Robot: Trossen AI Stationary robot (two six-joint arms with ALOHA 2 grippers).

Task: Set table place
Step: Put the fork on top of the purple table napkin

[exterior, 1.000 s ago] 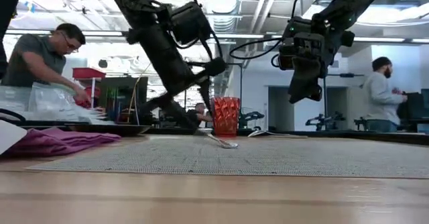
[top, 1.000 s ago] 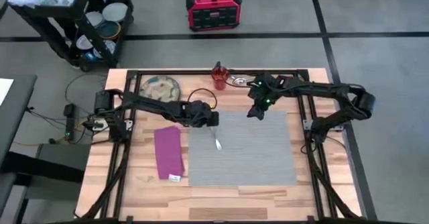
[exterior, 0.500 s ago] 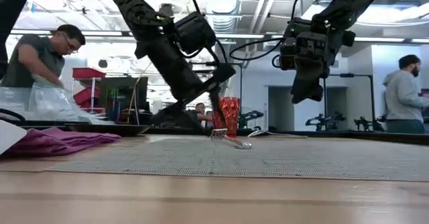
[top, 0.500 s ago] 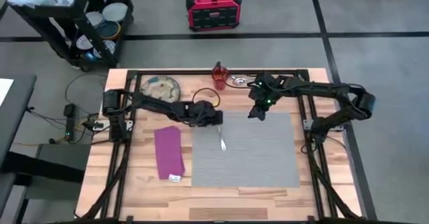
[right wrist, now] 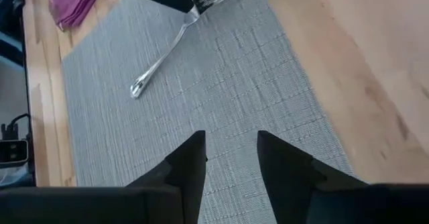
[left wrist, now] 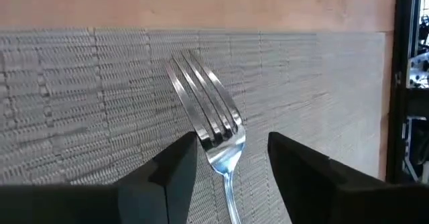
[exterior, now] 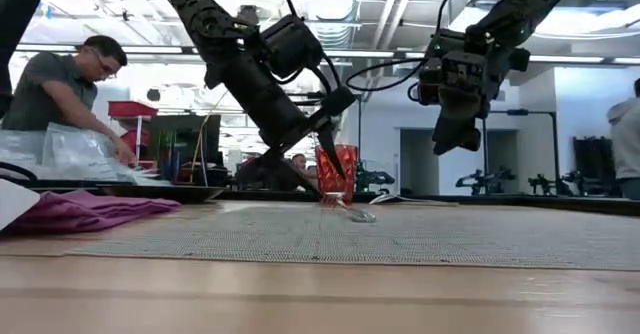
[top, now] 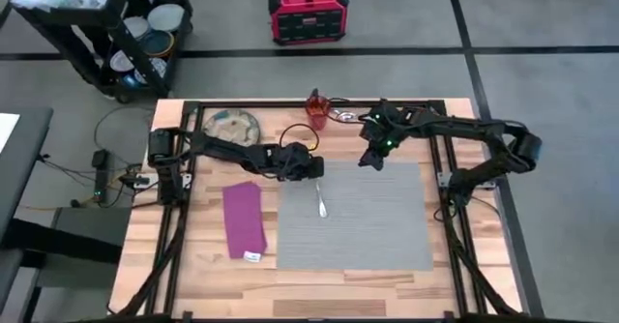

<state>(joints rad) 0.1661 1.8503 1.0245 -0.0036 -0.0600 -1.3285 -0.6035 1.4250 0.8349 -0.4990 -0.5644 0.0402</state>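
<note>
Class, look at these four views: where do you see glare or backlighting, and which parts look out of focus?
Low view: bright ceiling lights behind turn both arms into silhouettes, and the near table edge is soft. Left wrist view: the fork tines shine with reflected light, while the dark fingers in front are blurred. High view: even light, no strong glare.

Grey floor (top: 542, 33) with dark seams, black wheeled cart (top: 116, 33) (dishes aboard), red box (top: 308, 12) beyond.
</note>
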